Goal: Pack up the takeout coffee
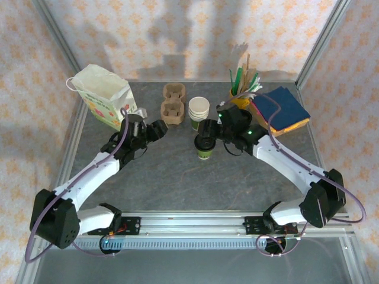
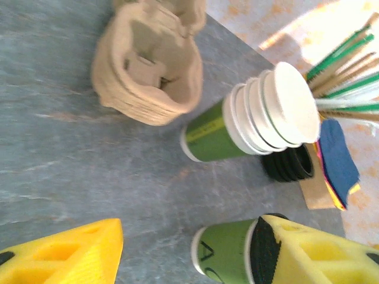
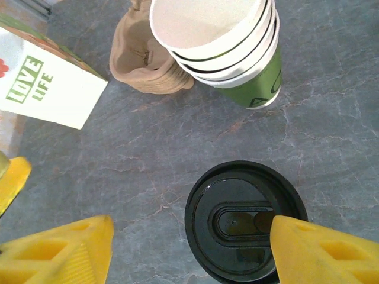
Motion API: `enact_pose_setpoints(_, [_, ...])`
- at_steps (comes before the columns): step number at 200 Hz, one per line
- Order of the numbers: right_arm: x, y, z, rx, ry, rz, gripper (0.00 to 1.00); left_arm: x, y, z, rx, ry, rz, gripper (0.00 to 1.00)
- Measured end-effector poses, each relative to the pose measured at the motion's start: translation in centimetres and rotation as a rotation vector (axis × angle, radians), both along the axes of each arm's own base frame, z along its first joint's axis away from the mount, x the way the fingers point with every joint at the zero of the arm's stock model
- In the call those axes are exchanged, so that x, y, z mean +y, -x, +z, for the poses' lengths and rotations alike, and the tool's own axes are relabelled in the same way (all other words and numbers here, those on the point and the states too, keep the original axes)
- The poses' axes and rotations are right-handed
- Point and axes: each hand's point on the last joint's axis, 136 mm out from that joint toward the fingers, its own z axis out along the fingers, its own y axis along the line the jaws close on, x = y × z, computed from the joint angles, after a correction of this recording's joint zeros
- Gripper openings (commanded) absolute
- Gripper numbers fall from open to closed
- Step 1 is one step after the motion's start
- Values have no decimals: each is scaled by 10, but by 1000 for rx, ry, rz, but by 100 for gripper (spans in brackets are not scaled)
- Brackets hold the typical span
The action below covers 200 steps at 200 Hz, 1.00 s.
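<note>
Tipping hazard: right end effector [image 3: 189, 248] released, off-centre over takeout coffee [image 3: 246, 222] (lid sits toward one jaw), may knock it descending; left end effector [image 2: 189, 254] also released.

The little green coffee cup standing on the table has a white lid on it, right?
Not quite. The takeout coffee does stand on the table, but its lid is black, not white. The right wrist view looks straight down onto that black lid.
</note>
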Motion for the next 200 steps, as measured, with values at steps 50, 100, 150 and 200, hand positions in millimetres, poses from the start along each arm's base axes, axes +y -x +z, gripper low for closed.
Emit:
enact_pose_setpoints(50, [1, 3, -42, 53, 220, -25, 78, 7, 3, 0, -12, -6, 23, 63])
enact_pose_setpoints(100, [-1, 7, -60, 72, 323, -18, 80, 6, 1, -4, -6, -7, 22, 63])
enact_pose_setpoints(150, [5, 4, -55, 56, 332, -6, 80, 5, 1, -15, 15, -15, 21, 63])
enact_pose_setpoints(200, [7, 2, -69, 82, 364, 5, 81, 6, 1, -18, 20, -17, 24, 63])
